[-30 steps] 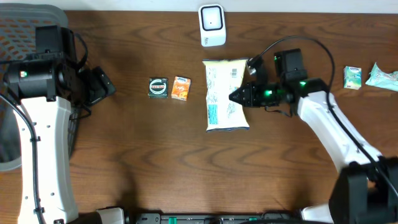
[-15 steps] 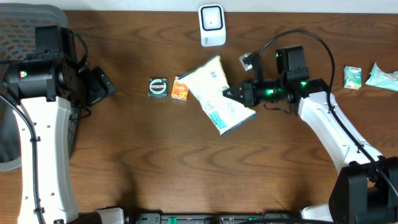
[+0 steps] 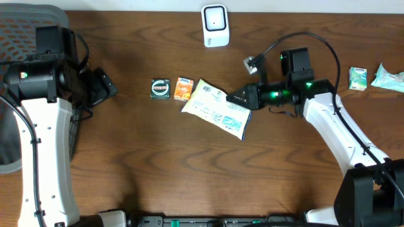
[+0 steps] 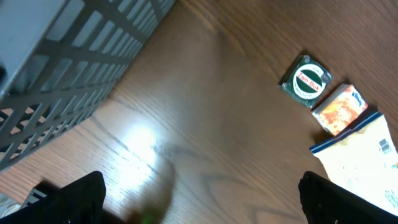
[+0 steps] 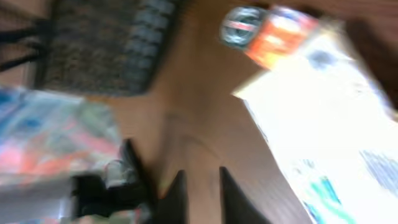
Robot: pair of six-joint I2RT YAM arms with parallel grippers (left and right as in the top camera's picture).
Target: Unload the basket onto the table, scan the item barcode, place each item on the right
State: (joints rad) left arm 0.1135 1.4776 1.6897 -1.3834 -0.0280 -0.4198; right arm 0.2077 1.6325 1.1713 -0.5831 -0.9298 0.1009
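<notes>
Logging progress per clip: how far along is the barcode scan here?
Done: cannot tell whether anything was scanned; the bag lies flat on the table beside the orange box, away from the scanner. In hand: nothing; the right gripper sits at the bag's edge, jaws slightly apart; the left gripper hangs open. Left: likely the tin and orange box, both lying apart from the scanner.

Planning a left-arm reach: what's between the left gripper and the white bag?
Overhead shows bare table off the left gripper, then a green square packet and an orange packet side by side, the orange one next to the white bag.
</notes>
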